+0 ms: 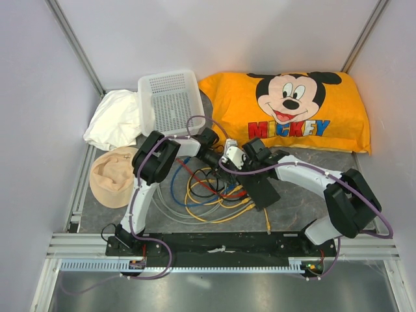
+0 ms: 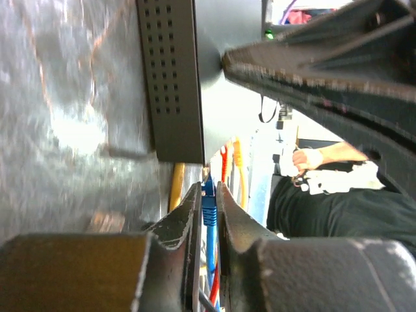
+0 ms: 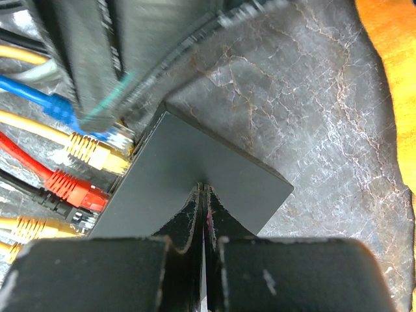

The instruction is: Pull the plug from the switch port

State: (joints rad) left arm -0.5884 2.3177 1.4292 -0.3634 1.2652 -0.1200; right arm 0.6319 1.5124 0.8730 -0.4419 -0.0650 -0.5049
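Top view: my left arm (image 1: 155,162) rises from its base toward 12 o'clock, bends at the elbow, and its forearm runs toward 3 o'clock. My left gripper (image 2: 208,195) is clamped narrowly on the blue plug (image 2: 208,211). My right arm (image 1: 305,174) reaches toward 10 o'clock. On my right gripper (image 3: 203,192) the fingertips meet. The wrists are just beside each other.

switch box (image 1: 261,190) mid-table, plug (image 2: 208,207) by its left edge, cable tangle (image 1: 205,198) sprawling left, basket (image 1: 170,101) far behind, pillow (image 1: 292,110) far right, cloth (image 1: 116,120) far left, hat (image 1: 112,177) nearer
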